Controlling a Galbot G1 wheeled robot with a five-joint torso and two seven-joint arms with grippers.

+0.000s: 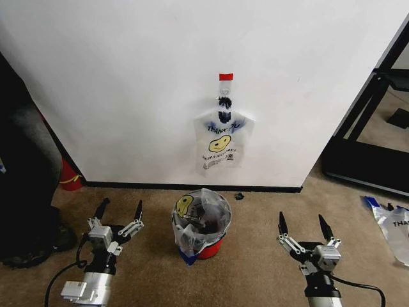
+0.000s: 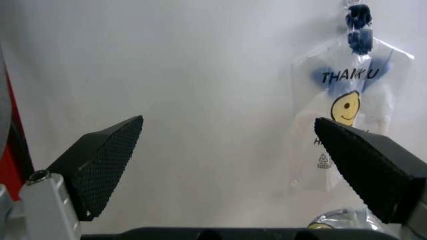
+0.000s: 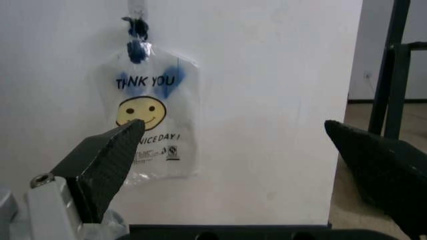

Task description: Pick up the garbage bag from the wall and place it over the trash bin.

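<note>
**Bag on wall, both grippers low and open**

White wall point(image 1: 128, 83) fills the upper frame above tan carpet point(image 1: 255, 256). The garbage bag point(image 1: 222, 144) hangs flat on the wall right of centre, under a red tape strip point(image 1: 225, 77). The trash bin point(image 1: 202, 224) stands below it at lower centre, already lined with a similar bag. Left gripper point(image 1: 119, 210) at lower left and right gripper point(image 1: 305, 225) at lower right both have fingers spread apart, holding nothing
</note>
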